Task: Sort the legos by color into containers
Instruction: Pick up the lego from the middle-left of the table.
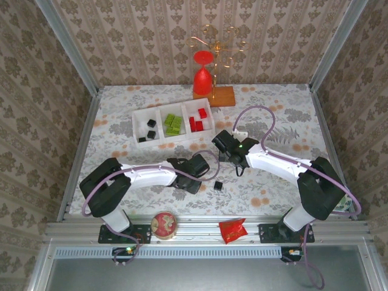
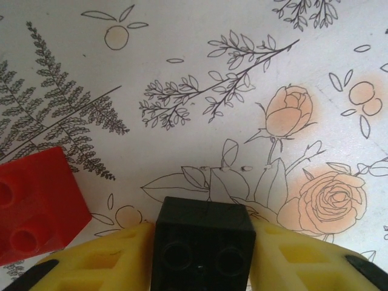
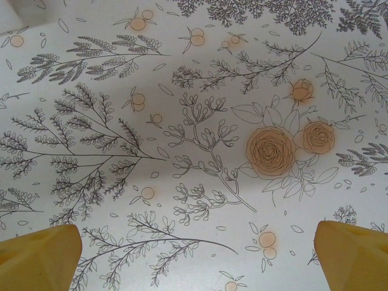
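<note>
The black brick (image 2: 203,248) is sitting between the yellow fingers (image 2: 115,257) of the left pincer (image 2: 201,229). They are closing on both its sides, so the pincer is about to grip it at the brick's width. A red brick (image 2: 36,203) is lying just beside one finger. I judge pick-up to be under way. The next move is calling for a lift and a carry to the white tray (image 1: 136,121) beyond the pincer, into the compartment holding the black bricks. The right pincer (image 3: 194,260) is hanging wide open over the worktop (image 3: 194,121), holding nothing.
</note>
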